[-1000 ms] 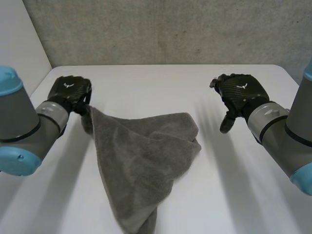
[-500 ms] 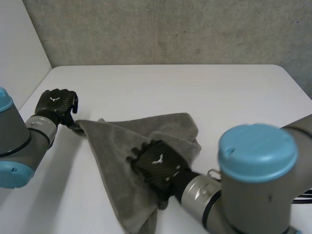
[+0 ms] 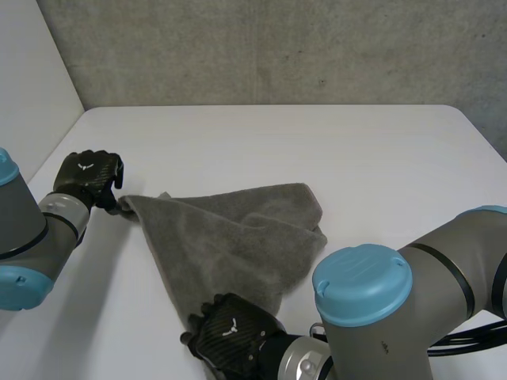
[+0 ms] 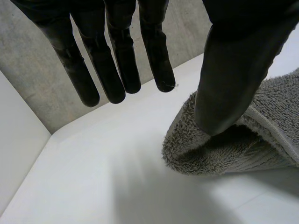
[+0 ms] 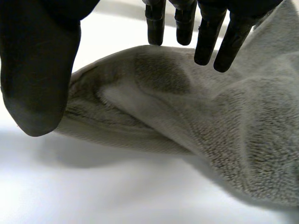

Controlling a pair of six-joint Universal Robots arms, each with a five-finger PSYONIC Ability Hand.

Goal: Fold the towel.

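Note:
A grey towel (image 3: pixel 238 237) lies crumpled in a rough triangle on the white table (image 3: pixel 364 150). My left hand (image 3: pixel 89 176) is at the towel's left corner, open. In the left wrist view its fingers (image 4: pixel 117 60) are straight and spread above bare table, while the thumb (image 4: pixel 229 88) rests against the folded corner of the towel (image 4: pixel 215 156). My right hand (image 3: pixel 230 336) is at the towel's near corner, open. The right wrist view has the thumb (image 5: pixel 37 70) on one side and straight fingers (image 5: pixel 205 32) on the other, with the towel (image 5: pixel 210 116) humped below the palm.
A rough concrete wall (image 3: pixel 277 47) stands behind the table and a white wall (image 3: pixel 32 71) at its left. My right arm (image 3: pixel 380 317) bends low over the table's front right. Bare table stretches beyond and to the right of the towel.
The right arm swung from the far right across to the towel's near corner. The left hand moved left and down, and its fingers opened off the corner that it held up.

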